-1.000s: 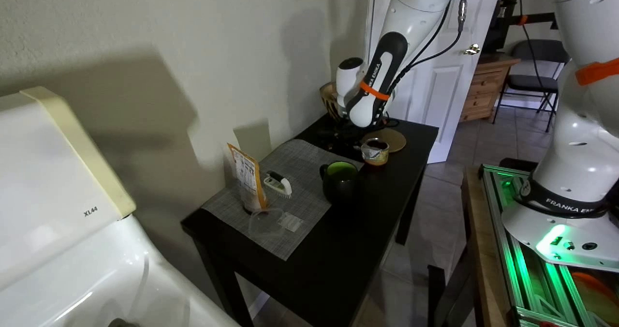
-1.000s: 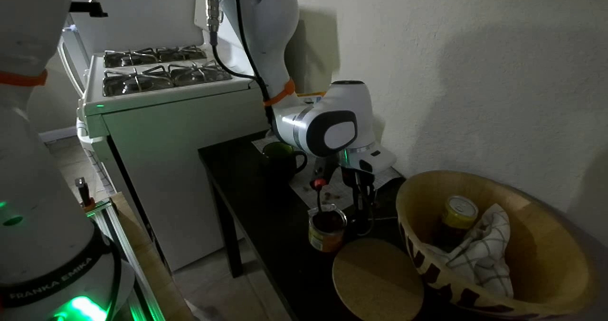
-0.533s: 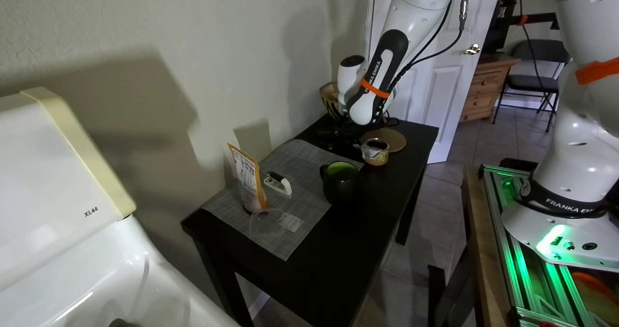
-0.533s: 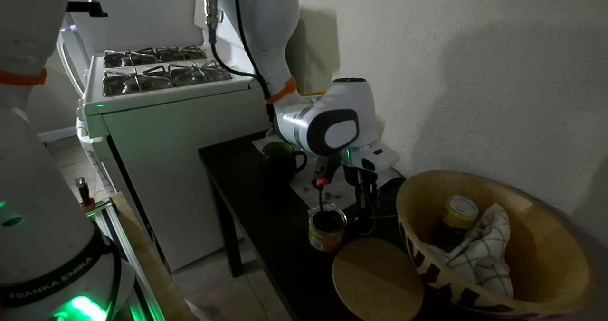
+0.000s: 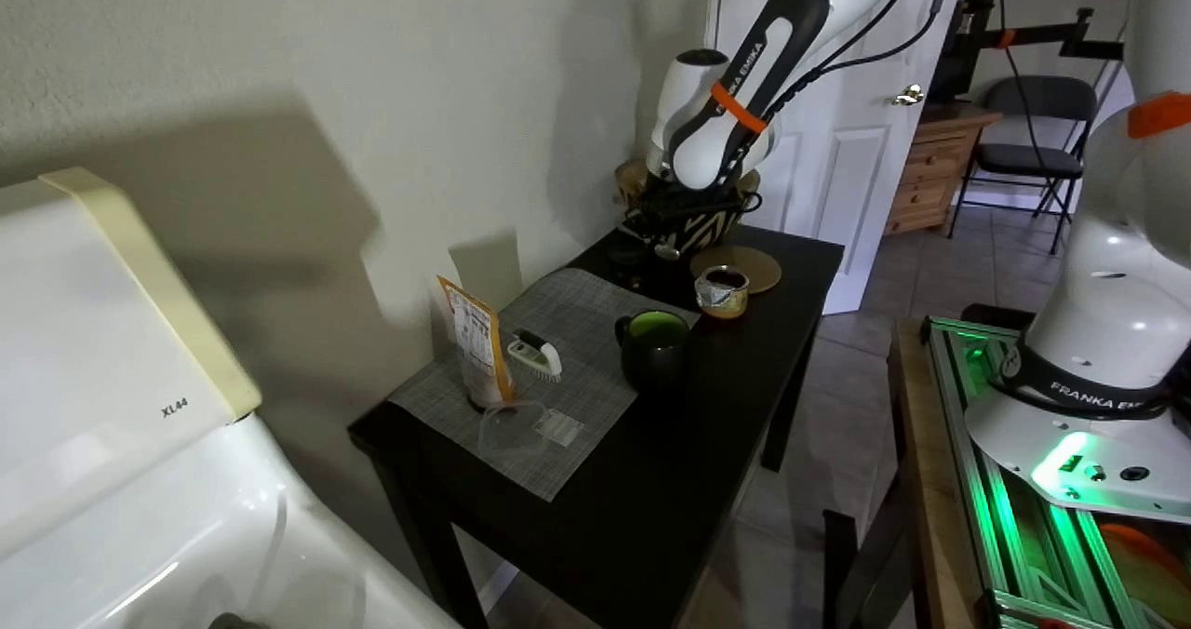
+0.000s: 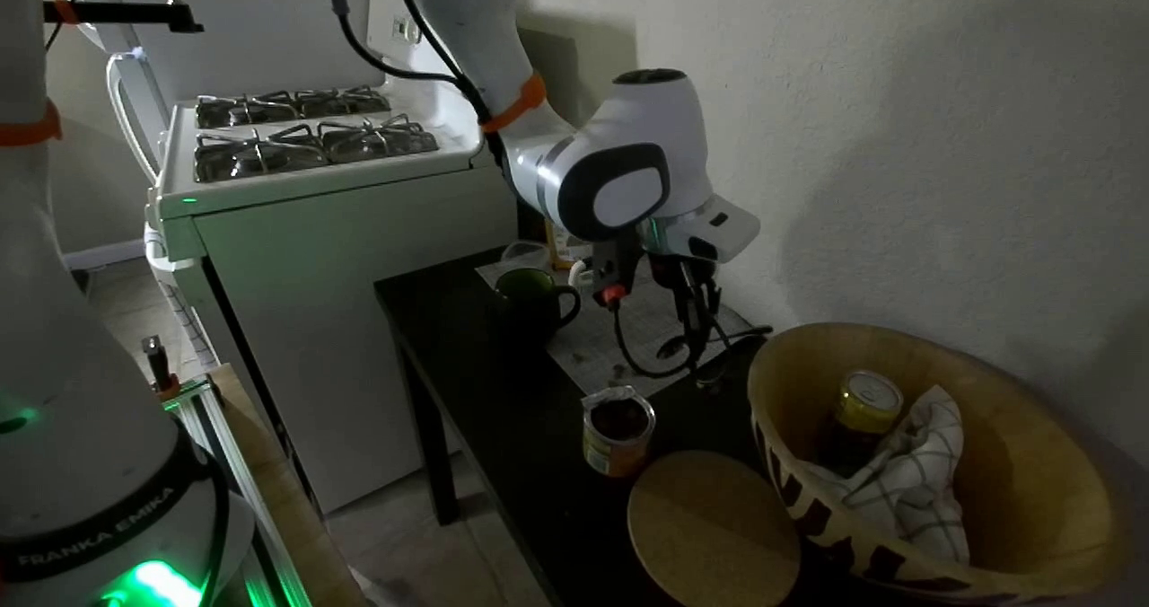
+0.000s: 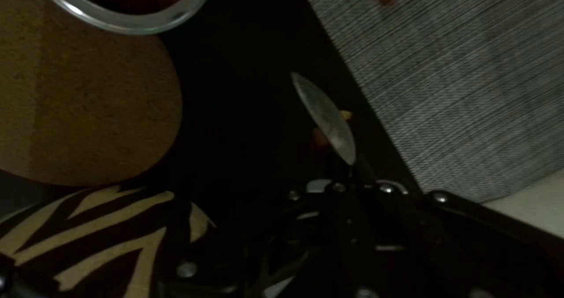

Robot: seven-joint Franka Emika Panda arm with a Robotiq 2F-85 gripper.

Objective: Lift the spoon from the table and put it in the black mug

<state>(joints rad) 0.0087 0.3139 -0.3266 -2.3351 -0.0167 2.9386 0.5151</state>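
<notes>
Black table [image 5: 684,489], arm [image 6: 619,171] bent above, jaws clasping spoon [image 7: 327,118]

Metal spoon [image 7: 326,118], matt table [image 5: 670,480], rough woven placemat [image 7: 458,77]

I am holding the arm [image 5: 791,38] in a long slant down from the upper right of the frame in an exterior view, with its base [image 5: 1089,415] glowing green at the lower right. In an exterior view its rounded white wrist [image 6: 619,185] is hanging just right of the frame's centre, bending there so that its lower end is pointing downward. In the wrist view the dark gripper [image 7: 354,185] is filling much of the bottom, and I am holding it clamped, pinching together below and right of centre.
</notes>
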